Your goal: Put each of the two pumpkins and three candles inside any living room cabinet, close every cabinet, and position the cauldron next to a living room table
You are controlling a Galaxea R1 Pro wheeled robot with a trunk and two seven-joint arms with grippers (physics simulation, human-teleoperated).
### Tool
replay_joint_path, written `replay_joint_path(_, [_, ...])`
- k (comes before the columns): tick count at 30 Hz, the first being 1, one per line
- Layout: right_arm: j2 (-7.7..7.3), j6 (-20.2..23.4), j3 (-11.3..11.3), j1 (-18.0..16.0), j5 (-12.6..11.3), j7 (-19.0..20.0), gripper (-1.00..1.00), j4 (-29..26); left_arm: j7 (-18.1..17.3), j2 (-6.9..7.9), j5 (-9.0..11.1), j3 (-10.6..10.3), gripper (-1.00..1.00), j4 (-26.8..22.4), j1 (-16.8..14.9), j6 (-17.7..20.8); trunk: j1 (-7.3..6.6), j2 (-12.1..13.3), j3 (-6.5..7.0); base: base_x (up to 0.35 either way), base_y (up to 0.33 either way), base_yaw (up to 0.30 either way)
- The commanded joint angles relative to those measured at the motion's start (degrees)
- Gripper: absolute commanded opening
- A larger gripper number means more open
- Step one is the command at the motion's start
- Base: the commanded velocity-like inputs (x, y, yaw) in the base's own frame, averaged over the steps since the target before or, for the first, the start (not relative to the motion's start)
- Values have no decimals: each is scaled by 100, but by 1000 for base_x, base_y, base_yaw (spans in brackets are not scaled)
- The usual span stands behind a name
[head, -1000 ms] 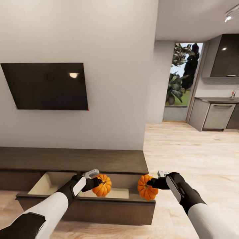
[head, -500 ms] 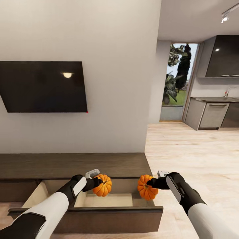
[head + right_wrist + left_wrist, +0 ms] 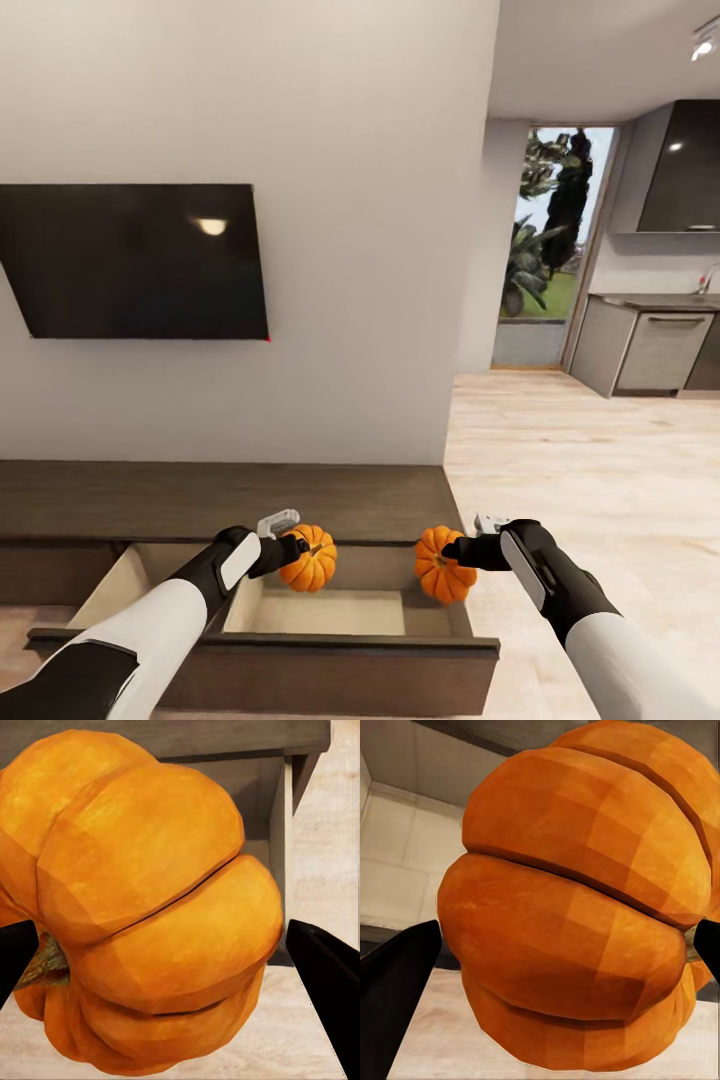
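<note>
Now, from the head view, we hold one pumpkin in each gripper over the cabinet's (image 3: pixel 220 500) pulled-out drawer (image 3: pixel 320 610). Our left gripper (image 3: pixel 296 547) is clenched on the left pumpkin (image 3: pixel 309 560), which hangs above the drawer's middle. Our right gripper (image 3: pixel 452 550) is clenched on the right pumpkin (image 3: pixel 442 566), which sits at about 3 o'clock from the other, over the drawer's right wall. The pumpkins are well apart. The drawer floor looks bare, so there is room to lower both, though we judge the right one needs to come toward 9 o'clock to clear that wall. A TV (image 3: pixel 135 262) hangs on the wall at 11 o'clock; open floor (image 3: pixel 590 470) lies at 2 o'clock.

From the left wrist view, the pumpkin (image 3: pixel 577 907) is pinched between the dark fingers (image 3: pixel 397 997), with the pale drawer interior behind it.

From the right wrist view, the pumpkin (image 3: pixel 142 907) is gripped across its ribs, its stem (image 3: pixel 46 961) beside one finger (image 3: pixel 326 982); the drawer's corner and wall show behind.

We judge them light, hard and smooth-skinned; across the ribbed sides seems the sound hold.
</note>
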Motion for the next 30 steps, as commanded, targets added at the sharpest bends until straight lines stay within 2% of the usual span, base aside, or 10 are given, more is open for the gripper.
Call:
replay_joint_path(1, [-6,19,18,-4,3,25,-100,-6,29,3,52,-37,-100,-9,-3,18,1,-3,-6,109,-105,18])
replay_joint_path(14, [32,1,22,3,2,24,-100,36,22,3,50,-45,-100,-9,-6,18,1,-3,-6,14,-11,2])
replay_joint_path(22, [48,-4,19,5,3,34,-100,60,24,3,50,-46,-100,-9,-4,25,1,-3,-6,143,119,0])
replay_joint_path(27, [103,-8,26,5,15,27,-100,78,30,-21,49,-46,-100,121,-8,27,1,-3,-6,4,3,0])
replay_joint_path(29, [201,-8,26,2,22,22,-100,152,37,-95,31,-48,-100,236,-10,27,1,-3,-6,0,0,0])
replay_joint_path(30, [298,-8,25,0,26,14,-100,321,73,-142,24,-51,-100,291,-11,27,1,-3,-6,0,0,0])
